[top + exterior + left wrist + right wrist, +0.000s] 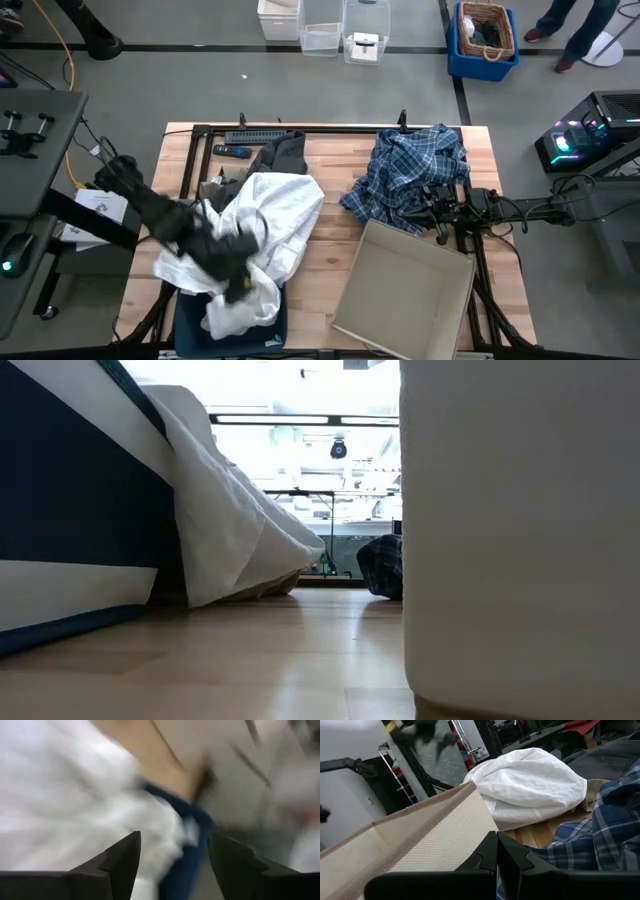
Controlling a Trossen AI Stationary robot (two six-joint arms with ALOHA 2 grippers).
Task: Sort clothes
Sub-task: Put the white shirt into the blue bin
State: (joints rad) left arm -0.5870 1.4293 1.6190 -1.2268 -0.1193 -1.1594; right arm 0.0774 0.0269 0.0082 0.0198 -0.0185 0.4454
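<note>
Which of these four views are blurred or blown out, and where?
Left wrist view: heavy motion blur smears the white shirt and dark blue bin; only the left gripper fingers look crisp. High view: the left arm is smeared over the shirt. Low view: the background behind the plaid shirt is overexposed. Right wrist view: sharp, though the far arm is blurred.
</note>
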